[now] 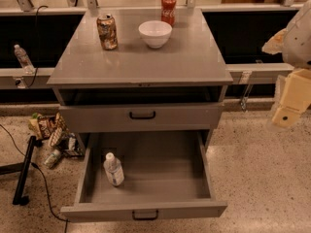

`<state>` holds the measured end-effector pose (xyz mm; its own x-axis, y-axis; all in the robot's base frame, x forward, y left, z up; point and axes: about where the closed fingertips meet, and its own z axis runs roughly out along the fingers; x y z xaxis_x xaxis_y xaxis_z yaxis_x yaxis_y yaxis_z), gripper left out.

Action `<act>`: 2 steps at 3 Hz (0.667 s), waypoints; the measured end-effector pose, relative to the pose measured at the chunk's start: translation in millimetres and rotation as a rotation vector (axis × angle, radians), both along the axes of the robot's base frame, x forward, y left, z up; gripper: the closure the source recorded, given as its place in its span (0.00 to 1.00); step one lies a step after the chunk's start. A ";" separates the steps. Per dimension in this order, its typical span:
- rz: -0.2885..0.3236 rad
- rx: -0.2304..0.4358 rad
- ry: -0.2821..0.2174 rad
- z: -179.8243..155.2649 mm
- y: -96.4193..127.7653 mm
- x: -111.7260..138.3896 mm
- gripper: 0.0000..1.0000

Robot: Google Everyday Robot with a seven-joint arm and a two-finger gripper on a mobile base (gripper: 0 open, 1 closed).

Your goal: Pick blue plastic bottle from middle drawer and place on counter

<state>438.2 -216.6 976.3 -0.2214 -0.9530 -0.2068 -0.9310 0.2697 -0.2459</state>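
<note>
The blue plastic bottle (113,169), clear with a white cap and pale label, lies in the left part of the open middle drawer (160,178), the lowest grey tray with a black handle. The counter (141,57) is the cabinet's flat grey top. My gripper (290,103) is at the right edge of the view, beside the cabinet and higher than its top, far from the bottle.
On the counter stand a brown can (107,31), a white bowl (155,33) and a red soda can (168,10). The closed drawer above (142,115) has a black handle. Snack bags and litter (51,132) lie on the floor left. A clear water bottle (22,57) stands on a ledge left.
</note>
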 end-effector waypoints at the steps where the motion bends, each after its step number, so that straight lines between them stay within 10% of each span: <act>1: 0.003 0.002 -0.010 0.5 1.2 0.3 0.00; 2: 0.018 0.160 -0.005 -31.1 -1.0 8.7 0.00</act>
<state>446.8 -217.6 945.1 -0.2032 -0.9116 -0.3574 -0.9349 0.2892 -0.2059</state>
